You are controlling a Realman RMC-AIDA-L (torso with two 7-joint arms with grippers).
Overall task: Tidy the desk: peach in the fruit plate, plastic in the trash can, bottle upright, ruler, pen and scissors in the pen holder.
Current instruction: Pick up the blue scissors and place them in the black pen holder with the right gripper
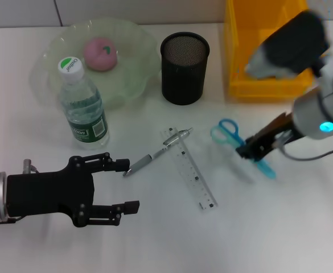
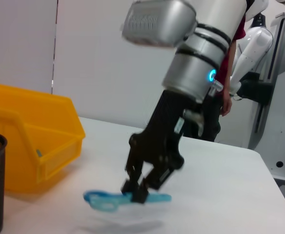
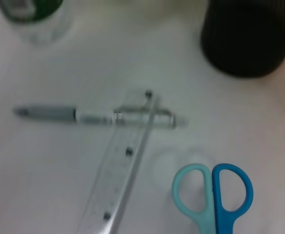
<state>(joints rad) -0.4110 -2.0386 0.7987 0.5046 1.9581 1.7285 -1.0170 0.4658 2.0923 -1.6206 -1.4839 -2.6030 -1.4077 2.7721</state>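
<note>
White surface (image 1: 280, 239) stretches before us, carrying everything we see. Our right tool (image 1: 251, 149) is down at the scissors (image 1: 230, 135), its fingers closed on the blades while the two blue handle loops point away toward the pen holder (image 1: 184, 67); from the left wrist view the scissors (image 2: 108, 200) appear raised just off the surface in that grip. Our left tool (image 1: 127, 186) sits low near the front edge, fingers spread open and holding nothing, its upper fingertip just beside the writing tip of the pen (image 1: 155, 153). That pen lies slantwise with its clip end resting across the top of the clear ruler (image 1: 192, 170), which runs between the two tools. Behind our left tool the bottle (image 1: 82, 103) stands upright with its cap on, touching the rim of the fruit plate (image 1: 131, 85), where the peach (image 1: 101, 54) already sits. Black mesh, the pen holder stands upright between the plate and the yellow bin (image 1: 251, 57) at the back right.
</note>
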